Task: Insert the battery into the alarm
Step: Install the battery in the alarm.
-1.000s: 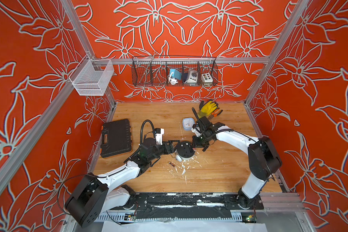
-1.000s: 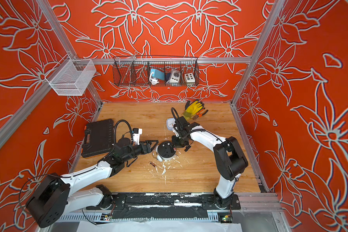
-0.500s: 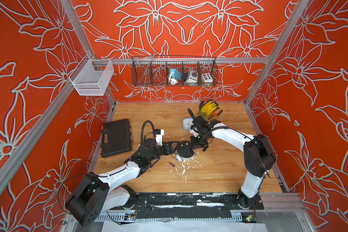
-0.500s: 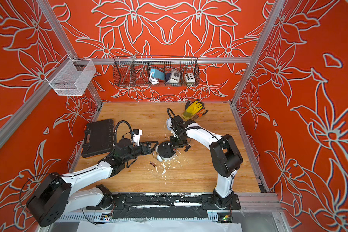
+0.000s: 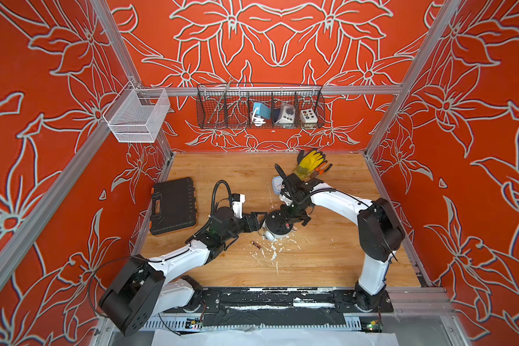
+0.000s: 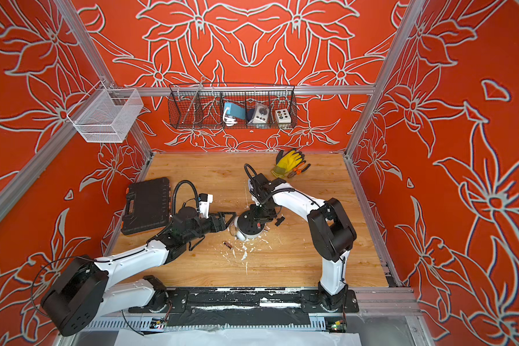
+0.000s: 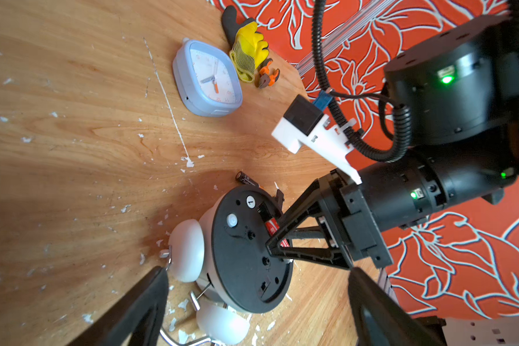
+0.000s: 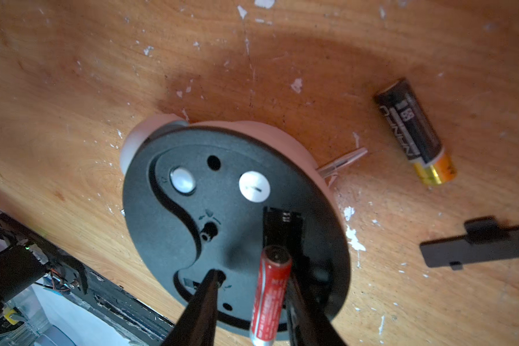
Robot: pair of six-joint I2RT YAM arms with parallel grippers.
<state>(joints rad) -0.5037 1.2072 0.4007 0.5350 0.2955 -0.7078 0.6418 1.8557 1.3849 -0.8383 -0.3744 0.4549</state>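
The alarm (image 5: 277,224) is a white twin-bell clock lying face down, its black back up, also in a top view (image 6: 248,226). Over its back, my right gripper (image 8: 250,272) stands open. A red battery (image 8: 271,296) leans on one finger, its end at the open compartment (image 8: 283,227); the other finger (image 8: 204,299) is clear of it. The left wrist view shows the same battery (image 7: 271,226) at the slot. My left gripper (image 7: 256,272) is open wide at the alarm's bell end, holding nothing.
A black-and-gold battery (image 8: 415,131) and the black compartment cover (image 8: 480,245) lie beside the alarm. Another small battery (image 5: 256,245) lies in front. Behind are a blue square clock (image 7: 207,79), a yellow glove (image 5: 309,161) and pliers (image 5: 322,169); a black case (image 5: 173,205) sits left.
My right gripper has come in from the back right onto the alarm's back and its jaws have parted from the red battery. The left arm has stayed put.
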